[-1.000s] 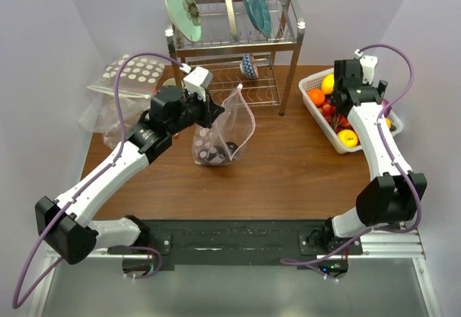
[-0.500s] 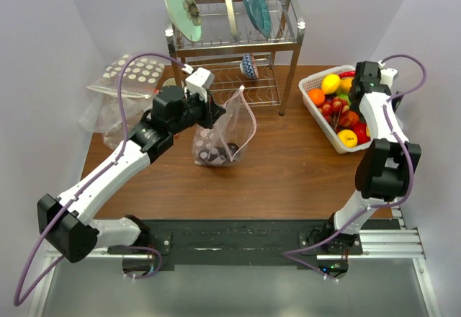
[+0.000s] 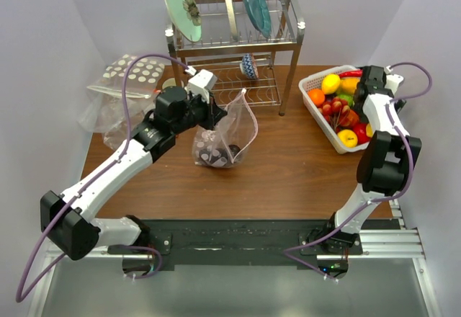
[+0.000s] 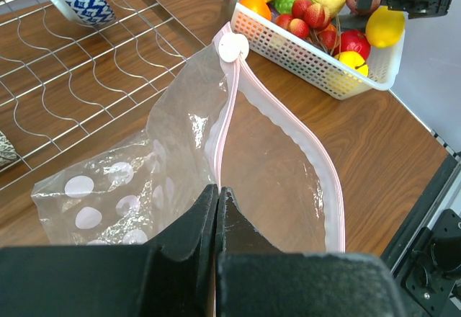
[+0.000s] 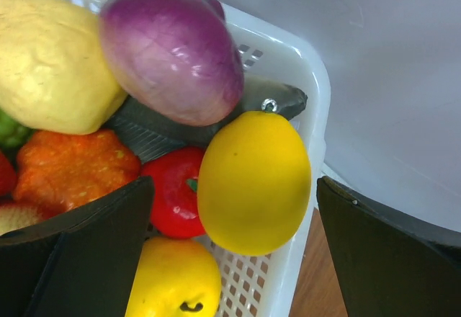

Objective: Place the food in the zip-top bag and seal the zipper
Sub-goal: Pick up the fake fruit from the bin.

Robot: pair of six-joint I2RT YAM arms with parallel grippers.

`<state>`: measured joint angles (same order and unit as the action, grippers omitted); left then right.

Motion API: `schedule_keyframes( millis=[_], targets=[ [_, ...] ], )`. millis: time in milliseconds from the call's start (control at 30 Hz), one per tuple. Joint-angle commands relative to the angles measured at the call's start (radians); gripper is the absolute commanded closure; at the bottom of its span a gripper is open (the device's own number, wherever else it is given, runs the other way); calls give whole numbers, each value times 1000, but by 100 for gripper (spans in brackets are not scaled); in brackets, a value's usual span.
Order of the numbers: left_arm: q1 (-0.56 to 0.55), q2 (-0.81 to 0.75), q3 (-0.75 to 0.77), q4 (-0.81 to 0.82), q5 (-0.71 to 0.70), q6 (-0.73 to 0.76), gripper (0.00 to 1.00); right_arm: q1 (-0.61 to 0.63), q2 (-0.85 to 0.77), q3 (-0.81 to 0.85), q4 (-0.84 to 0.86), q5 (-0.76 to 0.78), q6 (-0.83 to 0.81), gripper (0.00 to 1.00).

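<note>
Lemon [image 5: 253, 181] sits between our right gripper's [image 5: 232, 245] wide jaws; we should drop centred and close gently, left gripper [image 4: 217, 194] pinching the bag [image 4: 281, 166] mouth open.

1. Bright and even from overhead; only soft, faint shadows on the table [image 3: 288, 166].
2. White glare streaks on the zip-top bag [image 4: 180, 126], gentle sheen on the glossy lemon [image 5: 253, 180].
3. Slightly soft along the wrist views' bottom edges.

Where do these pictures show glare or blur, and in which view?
Left wrist view: white glare patches on the zip-top bag; the left gripper, close to the lens, is dark and soft. Right wrist view: the lemon is sharp with a mild sheen, the fingers of the right gripper dark and soft-edged. Top view: even light.
</note>
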<state>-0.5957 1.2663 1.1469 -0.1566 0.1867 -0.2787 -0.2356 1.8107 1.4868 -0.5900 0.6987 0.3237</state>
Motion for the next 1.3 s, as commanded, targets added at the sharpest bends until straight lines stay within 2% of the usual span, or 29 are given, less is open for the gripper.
schedule_keyframes(
  millis=[0,200,333,400,433,600,733,800,833,967,1067,1200,1267],
  targets=[
    [5,7,-7,54,3,-11,100,-18,-8,-46,85,18,64,4],
    [5,21,-7,57,5,-8,100,-21,6,-82,113,41,81,9],
    [5,24,-9,55,0,-7,100,-22,-8,-80,99,59,95,23],
    [5,22,-7,55,3,-7,100,-22,-37,-88,98,67,98,24],
    [5,24,-7,55,5,-7,100,-22,-48,-86,85,65,103,30],
    [5,19,-3,51,8,-4,100,-21,-142,-92,59,13,101,31],
    [5,16,-3,51,16,-5,100,-21,-287,-149,85,-77,95,32],
    [5,13,-1,49,17,-5,100,-22,-330,-169,87,-148,94,34],
    [5,13,-1,51,20,-5,100,-21,-350,-175,87,-194,89,39],
    [5,5,2,48,22,-5,100,-19,-460,-213,101,-515,86,41],
    [5,1,4,45,22,-5,100,-19,-519,-233,120,-695,121,41],
    [4,-8,4,43,19,-4,100,-19,-579,-283,229,-1108,237,41],
    [5,-10,4,45,16,-2,100,-7,-597,-322,297,-1224,323,41]
  ],
)
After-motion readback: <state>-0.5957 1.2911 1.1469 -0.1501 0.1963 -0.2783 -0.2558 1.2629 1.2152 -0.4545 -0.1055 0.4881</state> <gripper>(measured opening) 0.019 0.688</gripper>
